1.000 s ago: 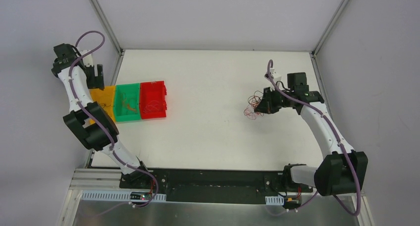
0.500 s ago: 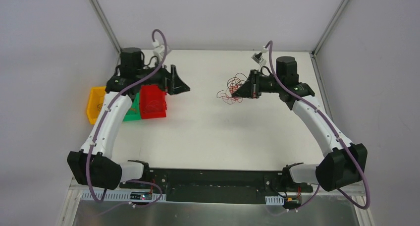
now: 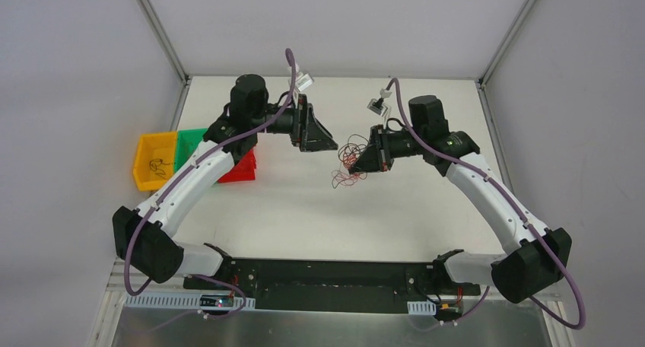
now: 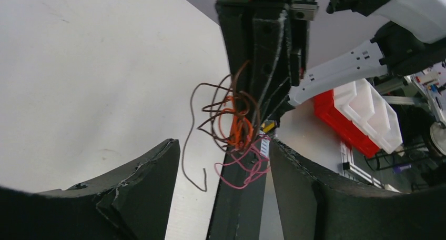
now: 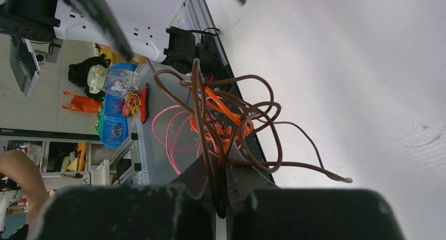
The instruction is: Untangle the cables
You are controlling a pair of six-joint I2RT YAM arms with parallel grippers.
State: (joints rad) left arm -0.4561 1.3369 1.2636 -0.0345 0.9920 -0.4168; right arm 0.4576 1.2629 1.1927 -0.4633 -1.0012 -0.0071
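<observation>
The cables [image 3: 348,163] are a small clump of curly brown, orange and pink-red wires hanging above the table's middle. My right gripper [image 3: 365,160] is shut on the brown strands and holds the clump up. In the right wrist view the wires [image 5: 226,113] fan out from the pinched jaws [image 5: 223,183]. My left gripper [image 3: 325,141] is open just left of the clump. In the left wrist view the clump [image 4: 234,127] hangs just beyond its spread fingertips [image 4: 222,145]. A pink loop lies close to the right finger [image 4: 294,171]; whether they touch I cannot tell.
A yellow bin [image 3: 150,163], a green bin [image 3: 190,140] and a red bin [image 3: 242,169] stand in a row at the table's left edge, the red one partly hidden by my left arm. Thin wires lie in the yellow bin. Frame posts rise at both rear corners.
My left arm has swung from the bins to the right, up to the clump. My right gripper has carried the clump left toward the middle.
</observation>
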